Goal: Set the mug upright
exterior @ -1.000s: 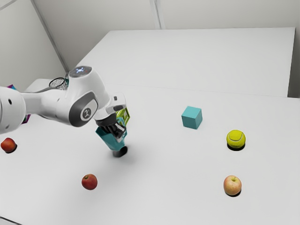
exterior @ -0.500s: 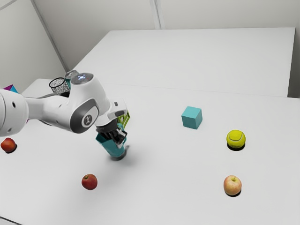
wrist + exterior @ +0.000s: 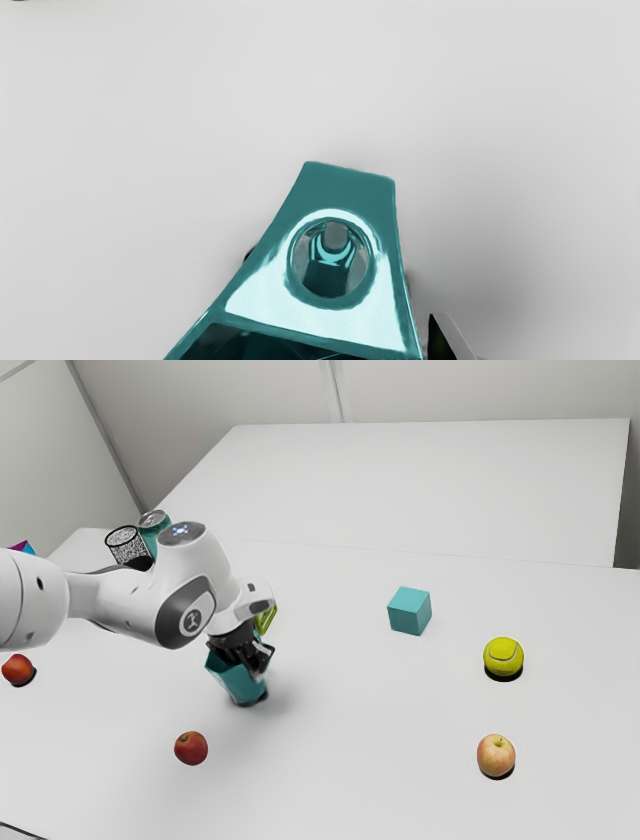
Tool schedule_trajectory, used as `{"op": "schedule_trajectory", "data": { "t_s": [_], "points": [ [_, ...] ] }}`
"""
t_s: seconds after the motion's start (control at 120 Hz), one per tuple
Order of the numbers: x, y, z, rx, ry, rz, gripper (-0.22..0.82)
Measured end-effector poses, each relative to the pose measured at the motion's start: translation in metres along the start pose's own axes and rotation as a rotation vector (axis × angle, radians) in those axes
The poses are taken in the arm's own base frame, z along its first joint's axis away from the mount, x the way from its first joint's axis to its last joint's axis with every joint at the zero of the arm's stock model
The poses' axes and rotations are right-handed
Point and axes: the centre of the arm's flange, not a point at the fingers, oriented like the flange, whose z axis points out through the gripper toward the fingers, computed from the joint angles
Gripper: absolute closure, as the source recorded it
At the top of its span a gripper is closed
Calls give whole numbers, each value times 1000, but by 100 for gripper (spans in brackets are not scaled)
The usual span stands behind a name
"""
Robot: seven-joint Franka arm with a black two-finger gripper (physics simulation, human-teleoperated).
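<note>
The mug (image 3: 237, 679) is seen mouth-up, apparently leaning, at the tool (image 3: 256, 656), whose grip cannot be told, above the tabletop (image 3: 340, 750); toppling could be caused by release before its base is seated flat.

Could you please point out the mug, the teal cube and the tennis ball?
Mug (image 3: 241, 684): exterior view, on its outer side wall.
Teal cube (image 3: 407, 619): exterior view, on a side face.
Tennis ball (image 3: 499, 658): exterior view, on its yellow-green surface.
</note>
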Motion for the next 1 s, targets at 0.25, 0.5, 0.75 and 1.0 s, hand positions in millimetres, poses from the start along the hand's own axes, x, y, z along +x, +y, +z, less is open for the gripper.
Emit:
{"op": "schedule_trajectory", "data": {
  "t_s": [0.25, 0.5, 0.75, 1.0],
  "points": [
    [5, 2, -26, -9, 49, -8, 29],
    [34, 1, -82, -12, 77, -16, 11],
    [57, 2, -134, -17, 26, -21, 5],
    [73, 15, -177, -16, -36, -6, 3]
  ]
}}
